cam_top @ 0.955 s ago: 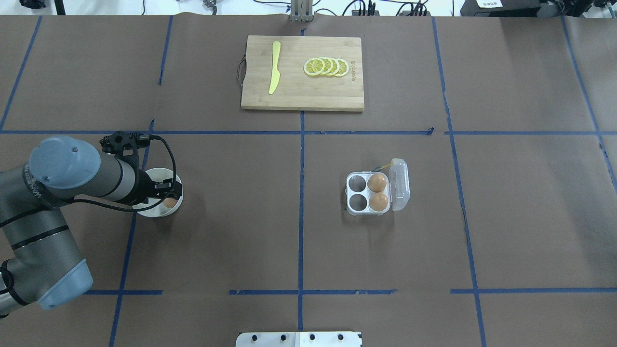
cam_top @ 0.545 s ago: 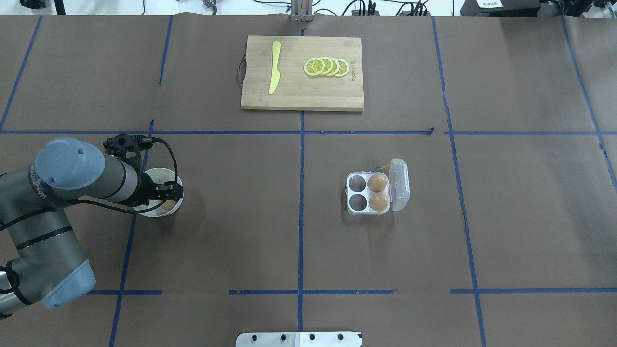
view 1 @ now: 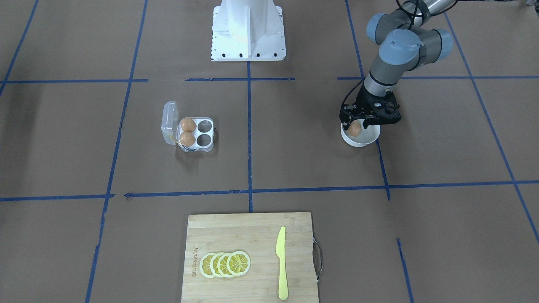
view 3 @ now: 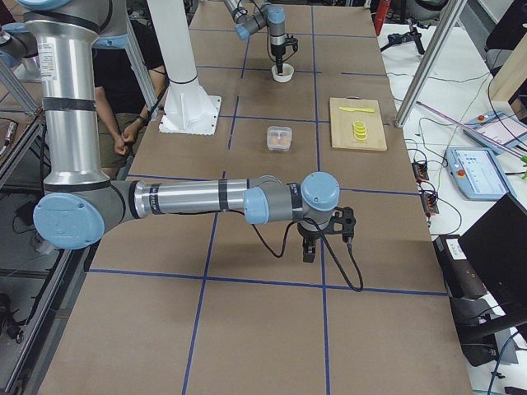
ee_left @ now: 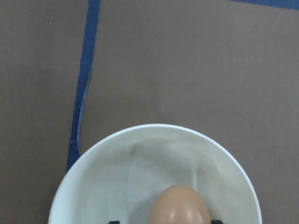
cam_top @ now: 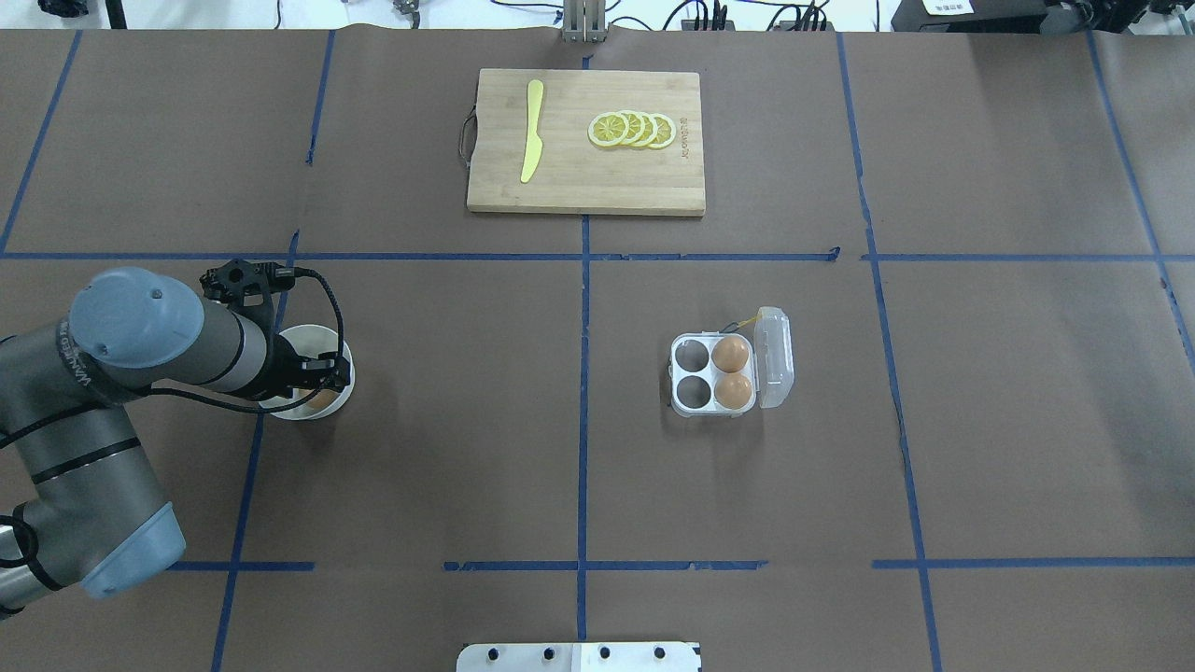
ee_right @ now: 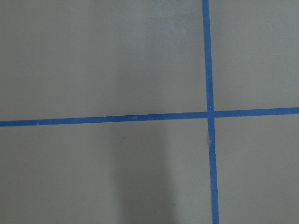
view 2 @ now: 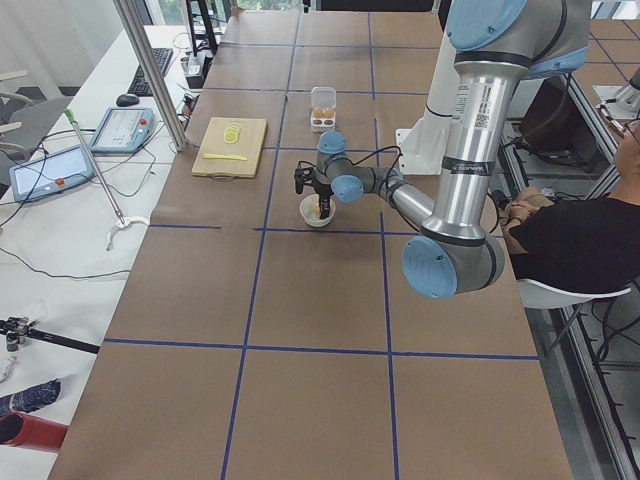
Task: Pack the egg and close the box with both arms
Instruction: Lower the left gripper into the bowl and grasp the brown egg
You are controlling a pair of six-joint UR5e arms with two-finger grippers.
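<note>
My left gripper (view 1: 355, 127) is closing on a brown egg (ee_left: 180, 207) in the white bowl (view 1: 367, 139), at the left of the overhead view (cam_top: 321, 398). In the left wrist view the black fingertips flank the egg inside the bowl's rim (ee_left: 93, 158). The clear box (cam_top: 713, 375) stands right of centre with its lid (cam_top: 776, 357) open to the right. Two eggs (cam_top: 731, 354) fill its right cells, and its left cells (cam_top: 693, 356) are empty. My right gripper (view 3: 310, 245) hangs over bare table in the exterior right view only, and it is open.
A wooden cutting board (cam_top: 579, 182) lies at the far middle with a yellow knife (cam_top: 532, 140) and lemon slices (cam_top: 635, 129). The white robot base (view 1: 248, 29) stands at the near edge. Blue tape lines cross the brown table.
The left arm has shifted slightly over the bowl, with the egg still between its fingers. The box and its eggs have not moved.
</note>
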